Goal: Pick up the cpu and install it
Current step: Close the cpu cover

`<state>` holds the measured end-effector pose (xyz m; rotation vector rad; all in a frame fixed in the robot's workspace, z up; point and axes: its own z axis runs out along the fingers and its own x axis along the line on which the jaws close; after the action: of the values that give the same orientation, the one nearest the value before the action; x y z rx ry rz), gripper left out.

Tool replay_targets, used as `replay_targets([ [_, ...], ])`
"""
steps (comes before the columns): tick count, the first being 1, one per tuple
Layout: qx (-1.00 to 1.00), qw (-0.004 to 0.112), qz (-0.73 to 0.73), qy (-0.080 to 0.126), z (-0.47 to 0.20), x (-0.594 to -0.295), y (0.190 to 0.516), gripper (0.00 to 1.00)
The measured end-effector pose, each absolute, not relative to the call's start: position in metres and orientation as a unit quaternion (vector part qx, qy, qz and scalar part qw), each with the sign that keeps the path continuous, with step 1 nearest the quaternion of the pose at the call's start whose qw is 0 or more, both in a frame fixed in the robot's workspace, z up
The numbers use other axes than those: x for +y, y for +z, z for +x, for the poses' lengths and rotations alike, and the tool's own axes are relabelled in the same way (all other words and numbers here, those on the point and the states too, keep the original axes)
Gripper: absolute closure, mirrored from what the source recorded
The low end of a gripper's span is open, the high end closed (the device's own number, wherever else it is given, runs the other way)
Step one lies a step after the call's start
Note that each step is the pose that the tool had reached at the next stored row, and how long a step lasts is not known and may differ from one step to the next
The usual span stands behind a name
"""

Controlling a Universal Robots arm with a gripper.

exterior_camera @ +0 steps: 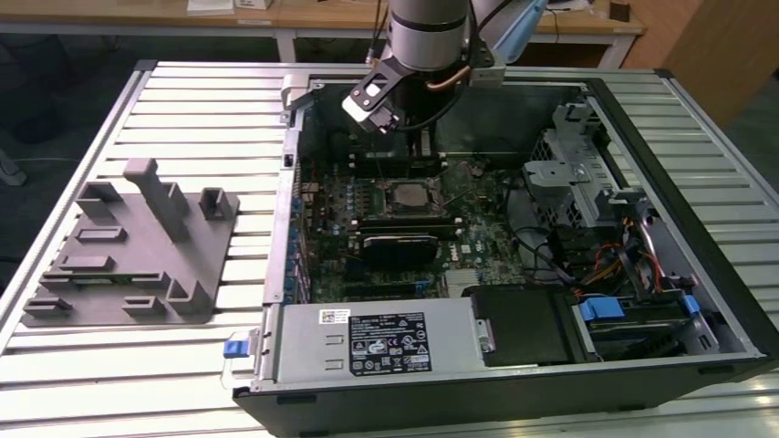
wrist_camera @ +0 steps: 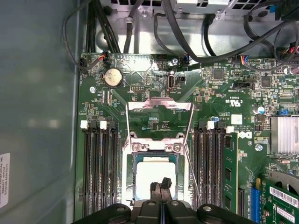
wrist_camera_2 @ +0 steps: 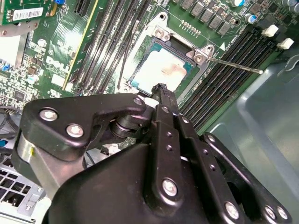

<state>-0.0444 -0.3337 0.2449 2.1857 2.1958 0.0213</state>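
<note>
Sitting within socket frame [wrist_camera: 154, 148], cpu [wrist_camera: 145, 175], fingers [wrist_camera: 155, 190] overhead

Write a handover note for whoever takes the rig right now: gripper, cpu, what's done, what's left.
The gripper: shut, holding nothing, tips right above the cpu inside the open computer case. Whether they touch it cannot be told.
The cpu: lies flat in the motherboard socket, silver top up.
Done: the cpu is picked and set in the socket, as far as both wrist views show.
Left: the load plate stands flipped open and the lever is swung free, so the cpu is not yet clamped.
The grey tray sits on the table to the exterior view's left of the case.
</note>
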Motion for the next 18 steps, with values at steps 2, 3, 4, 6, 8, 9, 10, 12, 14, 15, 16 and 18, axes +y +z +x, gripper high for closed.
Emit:
replay_targets([
  [2,0.709,0.022,0.705,0.007,-0.044,-0.334,0.245,0.89],
  [3,0.709,0.022,0.705,0.007,-0.044,-0.334,0.245,0.89],
  [4,0.709,0.022,0.705,0.007,-0.043,-0.334,0.245,0.89],
  [6,0.709,0.022,0.705,0.007,-0.042,-0.334,0.245,0.89],
  [8,0.709,0.022,0.705,0.007,-0.041,-0.334,0.245,0.89],
  [9,0.709,0.022,0.705,0.007,-0.040,-0.334,0.245,0.89],
  [10,0.709,0.022,0.705,0.007,-0.039,-0.334,0.245,0.89],
  [12,0.709,0.022,0.705,0.007,-0.037,-0.334,0.245,0.89],
  [14,0.709,0.022,0.705,0.007,-0.035,-0.334,0.245,0.89],
  [15,0.709,0.022,0.705,0.007,-0.034,-0.334,0.245,0.89],
  [16,0.709,0.022,0.705,0.007,-0.033,-0.334,0.245,0.89],
  [18,0.709,0.022,0.705,0.007,-0.031,-0.334,0.245,0.89],
])
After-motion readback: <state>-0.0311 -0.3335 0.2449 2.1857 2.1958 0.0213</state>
